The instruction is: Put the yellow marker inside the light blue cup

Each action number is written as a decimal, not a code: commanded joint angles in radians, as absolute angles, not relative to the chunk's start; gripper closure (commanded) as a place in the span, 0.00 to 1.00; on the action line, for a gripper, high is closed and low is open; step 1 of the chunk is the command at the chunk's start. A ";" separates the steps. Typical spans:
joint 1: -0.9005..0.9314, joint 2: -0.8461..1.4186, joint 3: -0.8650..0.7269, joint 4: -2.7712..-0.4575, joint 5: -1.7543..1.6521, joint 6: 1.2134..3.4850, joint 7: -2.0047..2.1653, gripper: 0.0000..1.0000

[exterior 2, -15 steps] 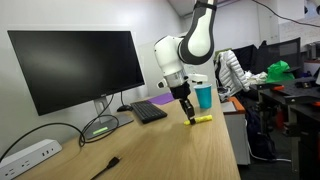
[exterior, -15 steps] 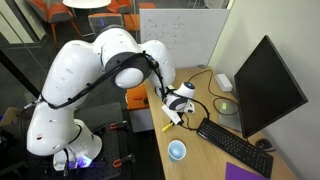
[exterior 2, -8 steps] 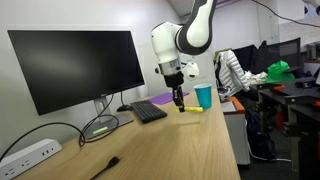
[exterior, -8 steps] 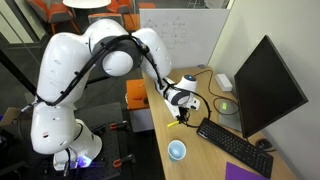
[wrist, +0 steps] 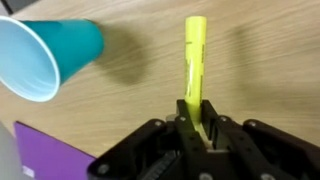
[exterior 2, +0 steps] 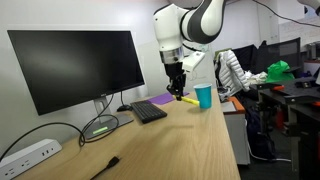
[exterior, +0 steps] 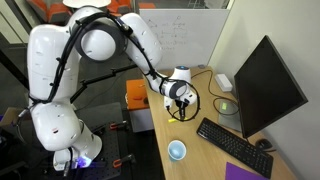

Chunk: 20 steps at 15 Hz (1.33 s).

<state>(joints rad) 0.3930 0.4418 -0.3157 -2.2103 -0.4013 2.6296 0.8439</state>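
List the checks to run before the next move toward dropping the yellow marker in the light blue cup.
1. Grip: gripper shut on the yellow marker: ok.
2. Marker clear of the desk: ok.
3. The light blue cup upright, mouth open: ok.
4. Marker above the cup mouth: not ok; the cup sits off to one side.
5. Marker tip pointing down: cannot tell.

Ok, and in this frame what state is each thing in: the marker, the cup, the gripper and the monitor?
yellow marker: held by one end, raised off the desk.
light blue cup: upright on the desk, empty.
gripper: shut on the yellow marker.
monitor: screen dark.
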 commanded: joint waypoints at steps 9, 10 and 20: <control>0.457 0.373 -0.362 -2.220 -0.836 2.456 1.791 0.95; 0.447 0.367 -0.346 -2.219 -0.871 2.417 1.865 0.95; 0.330 0.342 -0.077 -2.195 -0.925 1.877 2.418 0.95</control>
